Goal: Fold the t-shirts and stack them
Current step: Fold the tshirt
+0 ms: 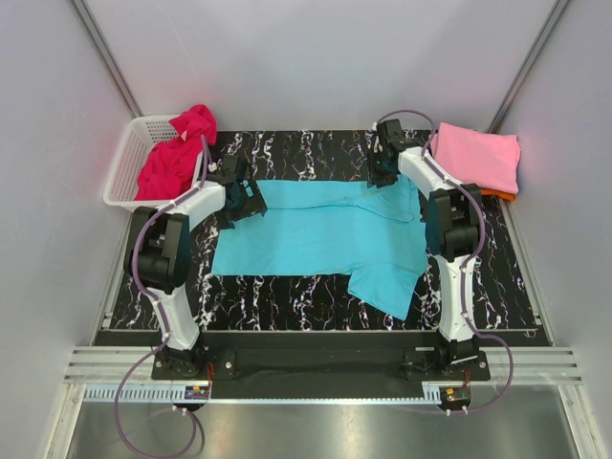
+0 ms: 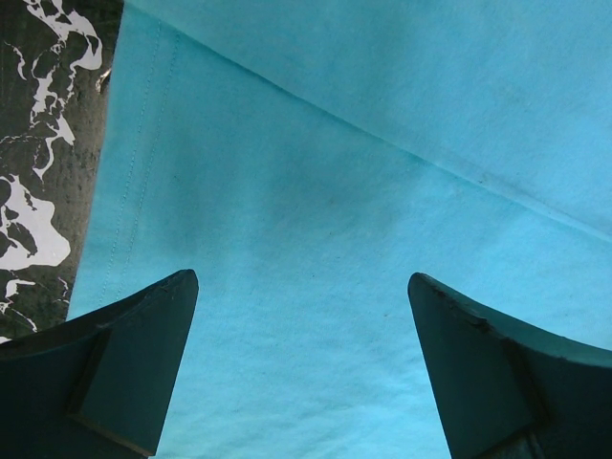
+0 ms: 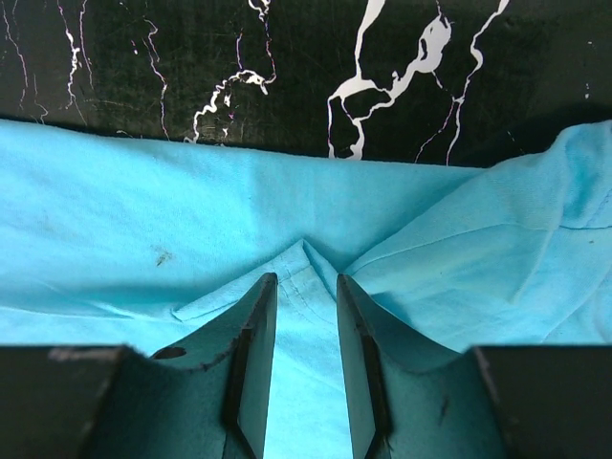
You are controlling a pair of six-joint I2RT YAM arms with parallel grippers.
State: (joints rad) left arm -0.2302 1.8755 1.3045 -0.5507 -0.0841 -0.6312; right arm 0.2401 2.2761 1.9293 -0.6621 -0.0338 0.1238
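A turquoise t-shirt (image 1: 316, 234) lies spread flat on the black marbled table, one sleeve folded toward the near right. My left gripper (image 1: 247, 203) hovers over its far left corner, open wide, with only flat cloth (image 2: 335, 191) under the gap between its fingertips (image 2: 301, 277). At the shirt's far right edge my right gripper (image 1: 385, 172) has its jaws narrowed on a raised fold of the turquoise cloth (image 3: 115, 210), which peaks between the fingertips (image 3: 305, 279). A magenta-red t-shirt (image 1: 177, 153) sits crumpled in the basket. A folded light pink t-shirt (image 1: 478, 158) rests at the far right.
The white lattice basket (image 1: 124, 167) stands at the far left corner against the wall. An orange edge (image 1: 497, 195) shows under the pink shirt. Grey walls close in on three sides. Bare marbled table (image 1: 287, 292) shows near the shirt's front edge.
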